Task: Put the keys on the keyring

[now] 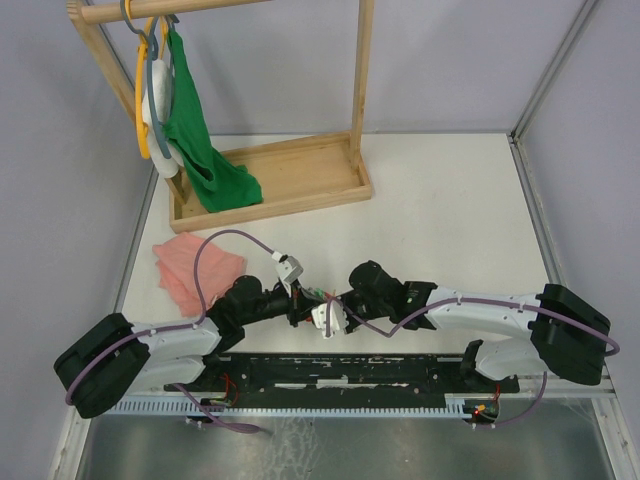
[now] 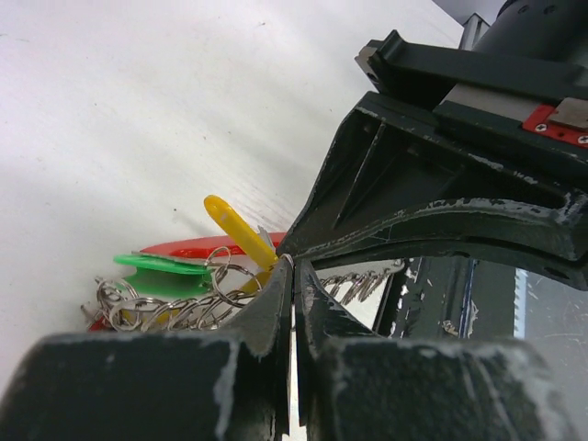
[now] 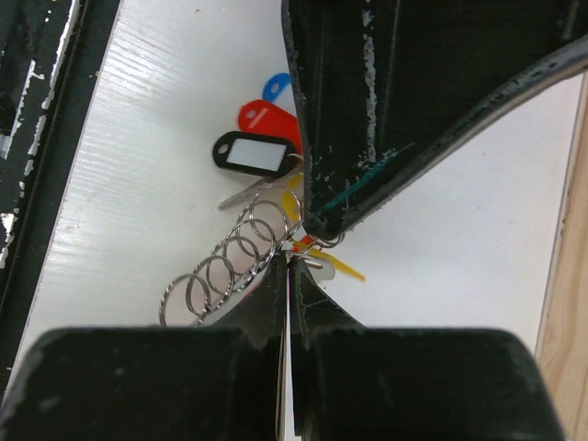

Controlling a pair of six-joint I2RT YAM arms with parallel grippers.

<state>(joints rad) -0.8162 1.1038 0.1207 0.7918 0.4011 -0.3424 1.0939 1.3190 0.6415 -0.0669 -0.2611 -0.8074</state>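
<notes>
At the top view's lower centre, left gripper and right gripper meet tip to tip, each pressed together. Just beside the left tips slants the yellow-tagged key; the green-tagged key lies lower left of it on the chain of rings.

From above, the keys are too small to tell apart. What the closed left fingers and right fingers pinch is hidden; the yellow tag is partly covered.
</notes>
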